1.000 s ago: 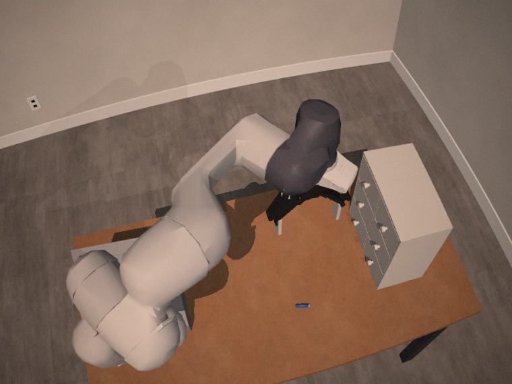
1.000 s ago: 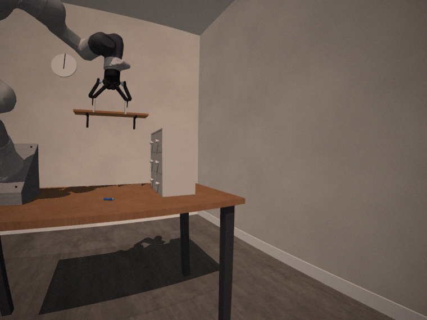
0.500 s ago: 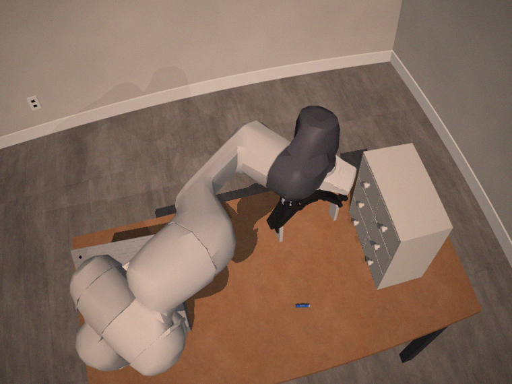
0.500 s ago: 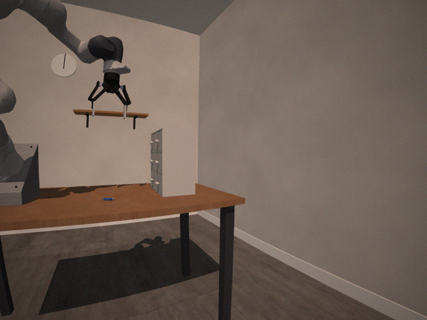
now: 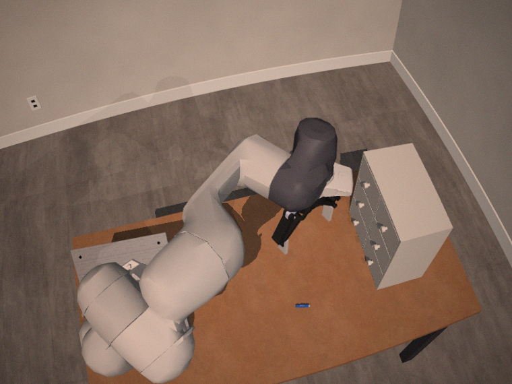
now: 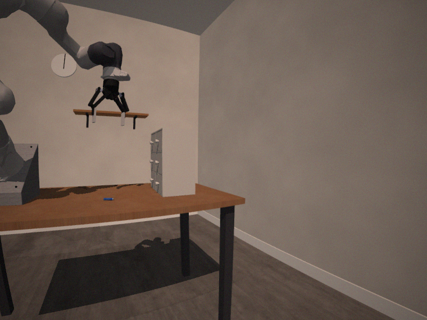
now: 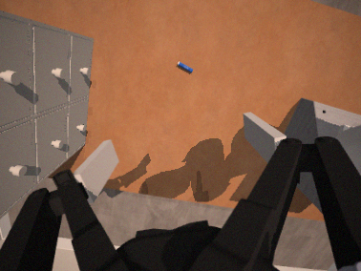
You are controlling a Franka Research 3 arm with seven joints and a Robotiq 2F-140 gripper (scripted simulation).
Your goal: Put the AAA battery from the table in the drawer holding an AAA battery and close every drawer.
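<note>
Hovering well above the table, black two-finger gripper (image 5: pixel 306 230) (image 6: pixel 108 118) (image 7: pixel 178 138) released wide; probably light, rigid, prone to rolling, blue cylindrical battery (image 5: pixel 302 306) (image 6: pixel 108 199) (image 7: pixel 184 67) best pinched mid-barrel, across its length.

Clock directions as read in the top view, 12 at the upper edge.

Item: gripper (image 5: pixel 305 230) (image 6: pixel 108 118) (image 7: pixel 178 138). Lowered, as seen from the exterior; turned counterclockwise from above. One fingertip shifted towards 6 o'clock, the other drawn towards 9 o'clock, farther from the chest (image 5: pixel 413 194) (image 6: pixel 178 165) (image 7: pixel 45 95).

Item: dark wrist section (image 5: pixel 304 165) (image 6: pixel 107 53). Moved towards 6 o'clock and lowered.

Item: pale arm (image 5: pixel 194 268) (image 6: pixel 55 17). Thick middle part swung towards 4 o'clock.

Item: base mount (image 5: pixel 120 246) (image 6: pixel 29 179) (image 7: pixel 306 119). More of its upper edge uncovered from above; two dark holes now shown.

Item: wall shadow (image 5: pixel 173 84). Slipped lower, towards 5 o'clock.
</note>
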